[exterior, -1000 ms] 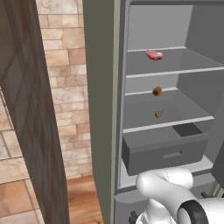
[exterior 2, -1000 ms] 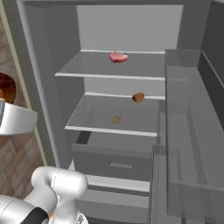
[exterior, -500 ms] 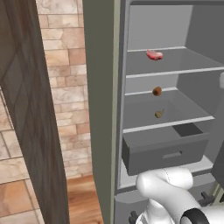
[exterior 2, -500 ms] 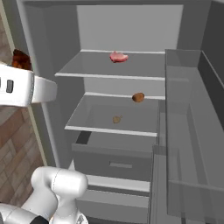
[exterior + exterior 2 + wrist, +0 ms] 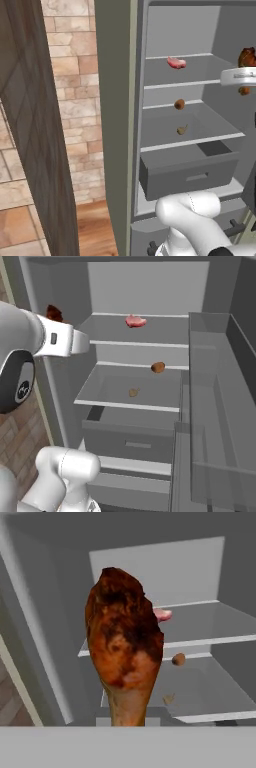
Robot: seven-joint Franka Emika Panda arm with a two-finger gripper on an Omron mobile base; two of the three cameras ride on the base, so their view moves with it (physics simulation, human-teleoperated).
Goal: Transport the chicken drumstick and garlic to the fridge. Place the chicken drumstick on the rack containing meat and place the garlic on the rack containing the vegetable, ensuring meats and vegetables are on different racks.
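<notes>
Gripper [image 5: 75, 341] jaws are clamped on the chicken drumstick [image 5: 124, 657], thin bone end down between them and thick browned end up. The held drumstick sits in front of the open fridge [image 5: 60, 386], outside its near side and level with the uppermost shelf. On that upper rack [image 5: 135, 344] lies the pink meat [image 5: 135, 321], toward the back. On the shelf below [image 5: 125, 404], the dark-brown vegetable [image 5: 158, 367] rests near the rear, and the pale garlic [image 5: 133, 391] lies apart from it, nearer the front edge. Below these shelves, the dark grey drawer [image 5: 190, 172] stands partly pulled out. A brick wall [image 5: 70, 100] flanks the fridge.
</notes>
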